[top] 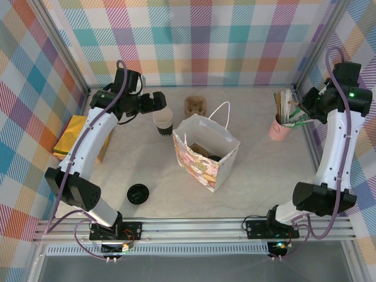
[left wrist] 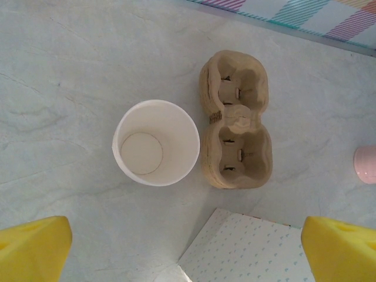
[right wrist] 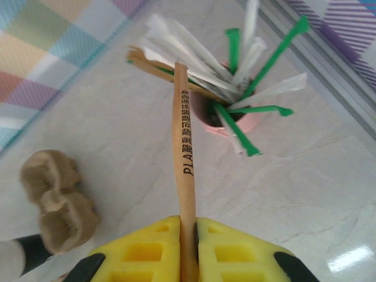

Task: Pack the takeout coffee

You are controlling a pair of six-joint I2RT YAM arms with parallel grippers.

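1. Bag (top: 197, 167): one patterned paper bag stands open between the two arms. A dark round lid shows inside it, apparently the takeout coffee (top: 214, 158).
2. One open white cup (left wrist: 155, 143) with a black band stands upright just beside one two-pocket cardboard carrier (left wrist: 236, 120).
3. One loose black lid (top: 138, 193) lies flat, well apart from the cup.
4. One pink holder (top: 279, 130) keeps green sticks and white-wrapped ones, too bunched to count.
5. One yellow packet (top: 73, 135) lies at the left edge.
6. Left gripper (left wrist: 188, 249): fingers spread fully, empty, above the open cup and carrier.
7. Right gripper (right wrist: 188, 247): fingers pinched on one brown straw (right wrist: 183, 147), whose far end is clear of the holder.
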